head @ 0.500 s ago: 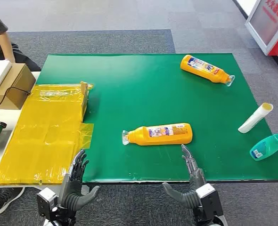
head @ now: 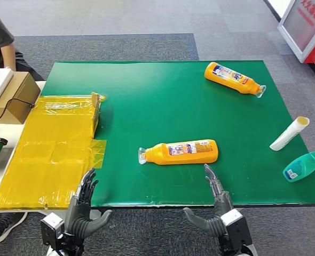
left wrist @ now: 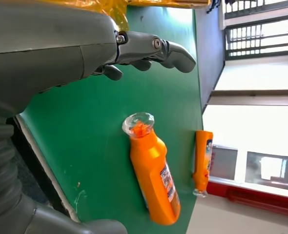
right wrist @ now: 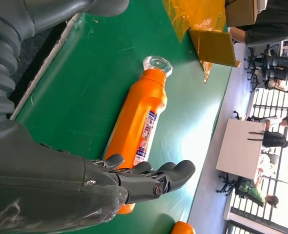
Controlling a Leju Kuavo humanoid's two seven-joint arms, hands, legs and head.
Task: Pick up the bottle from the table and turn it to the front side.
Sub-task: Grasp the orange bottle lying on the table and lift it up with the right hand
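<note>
- In the head view you are seeing the orange bottle (head: 179,152) lying on its side on the green table (head: 156,101); the left hand (head: 83,205) and right hand (head: 214,205) are hovering at the table's near edge, fingers spread, holding nothing.
- In the left wrist view the left hand's fingers (left wrist: 154,48) are stretching out above the table, apart from the bottle (left wrist: 154,175).
- In the right wrist view the right hand's fingers (right wrist: 154,178) are reaching just beside the bottle (right wrist: 138,117), not gripping it.
</note>
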